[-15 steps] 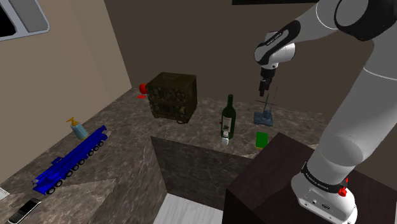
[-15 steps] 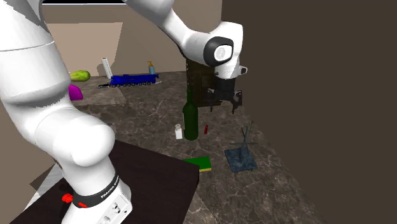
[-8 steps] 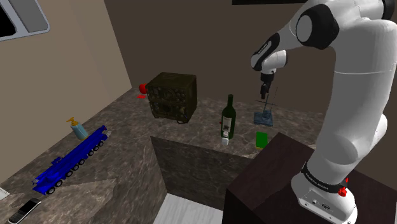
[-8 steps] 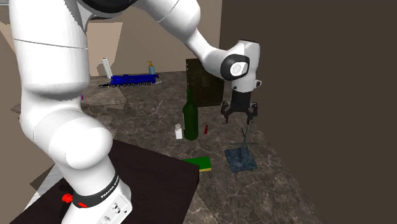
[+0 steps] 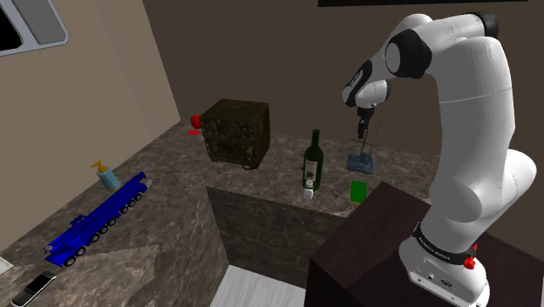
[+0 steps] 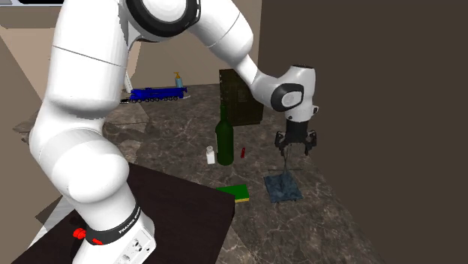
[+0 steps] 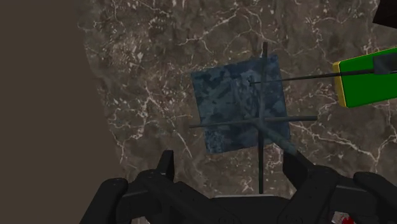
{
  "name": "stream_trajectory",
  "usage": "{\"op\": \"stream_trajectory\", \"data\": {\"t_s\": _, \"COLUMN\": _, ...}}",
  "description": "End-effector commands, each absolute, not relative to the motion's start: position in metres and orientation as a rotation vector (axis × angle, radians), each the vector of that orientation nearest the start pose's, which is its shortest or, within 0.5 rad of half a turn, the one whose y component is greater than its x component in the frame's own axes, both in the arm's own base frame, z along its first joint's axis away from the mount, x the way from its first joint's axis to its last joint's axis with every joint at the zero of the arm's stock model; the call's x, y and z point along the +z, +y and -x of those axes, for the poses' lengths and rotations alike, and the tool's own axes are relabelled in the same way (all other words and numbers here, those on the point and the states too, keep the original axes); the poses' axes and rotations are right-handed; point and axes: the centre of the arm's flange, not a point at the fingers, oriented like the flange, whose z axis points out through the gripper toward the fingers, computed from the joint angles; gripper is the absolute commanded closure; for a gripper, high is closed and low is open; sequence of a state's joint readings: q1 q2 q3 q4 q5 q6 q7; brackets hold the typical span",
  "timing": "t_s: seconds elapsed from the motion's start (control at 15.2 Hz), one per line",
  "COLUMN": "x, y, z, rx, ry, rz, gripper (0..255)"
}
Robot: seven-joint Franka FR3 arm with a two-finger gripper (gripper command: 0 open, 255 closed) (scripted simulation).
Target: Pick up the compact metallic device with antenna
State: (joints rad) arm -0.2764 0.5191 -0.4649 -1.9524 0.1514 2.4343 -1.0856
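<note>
The device is a flat, blue-grey mottled square base (image 5: 360, 162) with thin dark antenna rods rising from it. It lies on the dark marble counter (image 5: 174, 187) near the brown wall, also seen as the square base (image 6: 283, 187). My black gripper (image 5: 360, 128) hangs straight above it, fingers down, at the top of the rods (image 6: 295, 148). In the wrist view the open gripper (image 7: 229, 167) looks down on the base (image 7: 229, 105); the upright rod and crossbar stand between the parted fingers (image 7: 167, 163), which touch nothing.
A green wine bottle (image 5: 312, 161) and a small white shaker (image 6: 211, 155) stand beside the device. A green box (image 5: 358, 191) lies close to it. A dark boxy set (image 5: 235, 131), a blue truck (image 5: 96, 218) and a soap bottle (image 5: 106, 176) sit farther off. The brown wall (image 6: 375, 112) is close behind.
The gripper has shifted from near the bottle toward the wall and come down over the device's antenna. The arm's upper links have swung into view. Nothing on the counter has moved.
</note>
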Motion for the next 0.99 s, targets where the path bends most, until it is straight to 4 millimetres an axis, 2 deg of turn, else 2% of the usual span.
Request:
{"op": "stream_trajectory", "data": {"t_s": 0.0, "x": 0.214, "y": -0.403, "z": -0.465, "rx": 0.213, "ry": -0.445, "rz": 3.132, "gripper": 0}}
{"op": "stream_trajectory", "data": {"t_s": 0.26, "x": 0.201, "y": -0.403, "z": -0.465, "rx": 0.213, "ry": -0.445, "rz": 3.132, "gripper": 0}}
{"op": "stream_trajectory", "data": {"t_s": 0.33, "x": 0.2, "y": -0.404, "z": -0.465, "rx": 0.213, "ry": -0.445, "rz": 3.132, "gripper": 255}}
{"op": "stream_trajectory", "data": {"t_s": 0.92, "x": 0.201, "y": -0.403, "z": -0.465, "rx": 0.213, "ry": -0.445, "rz": 3.132, "gripper": 255}}
